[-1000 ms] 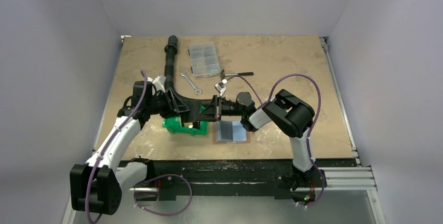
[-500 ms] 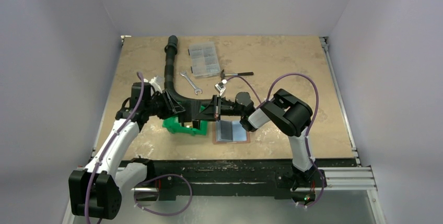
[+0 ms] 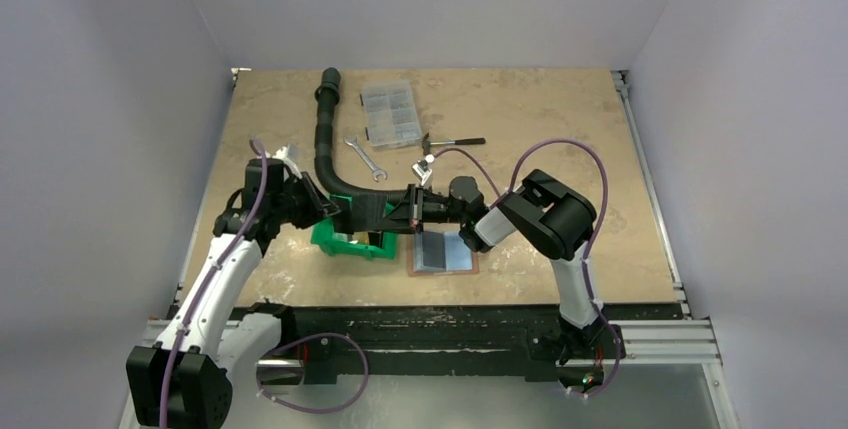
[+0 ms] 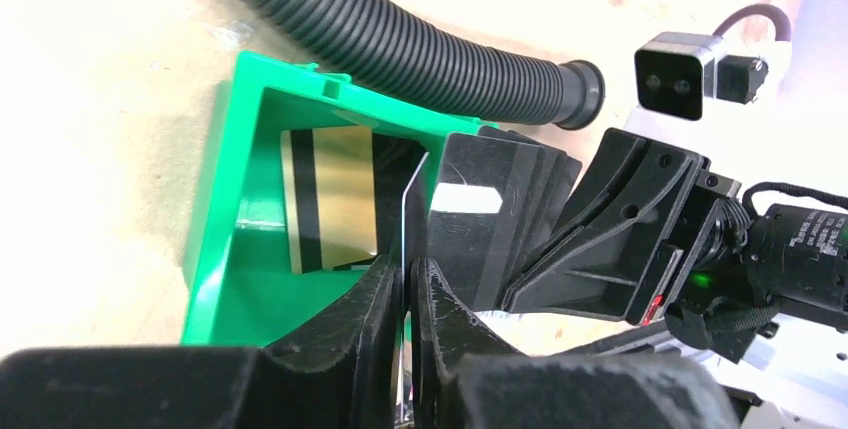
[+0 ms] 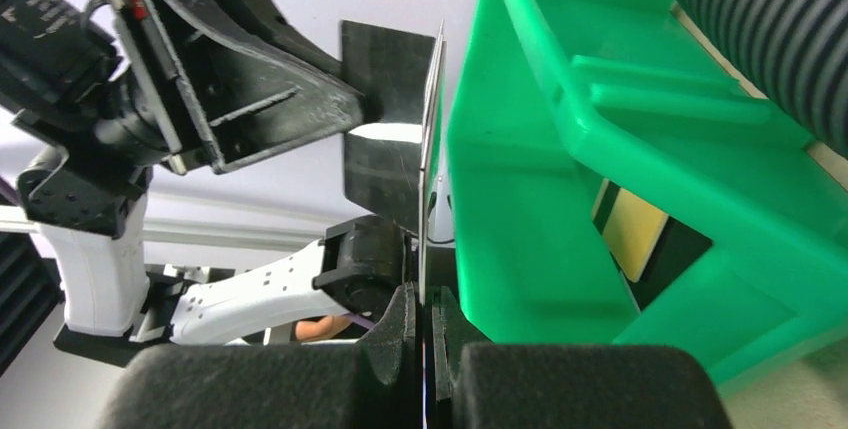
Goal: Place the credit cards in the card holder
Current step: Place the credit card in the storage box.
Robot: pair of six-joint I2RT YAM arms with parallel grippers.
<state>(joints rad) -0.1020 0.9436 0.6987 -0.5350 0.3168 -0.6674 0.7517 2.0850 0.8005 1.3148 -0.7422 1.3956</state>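
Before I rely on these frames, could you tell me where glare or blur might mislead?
Left wrist view: white glare on black cards, left fingers blurred. Right wrist view: glare band on black card, right fingers soft. Top view: evenly lit, sharp.

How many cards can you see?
3. A gold card lies in the green bin; the left hand is closing on a black card; the right hand pinches a second black card. More may be hidden.

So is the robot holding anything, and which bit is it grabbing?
The left gripper is closing on one card by its edge; the right gripper pinches another card by its edge.
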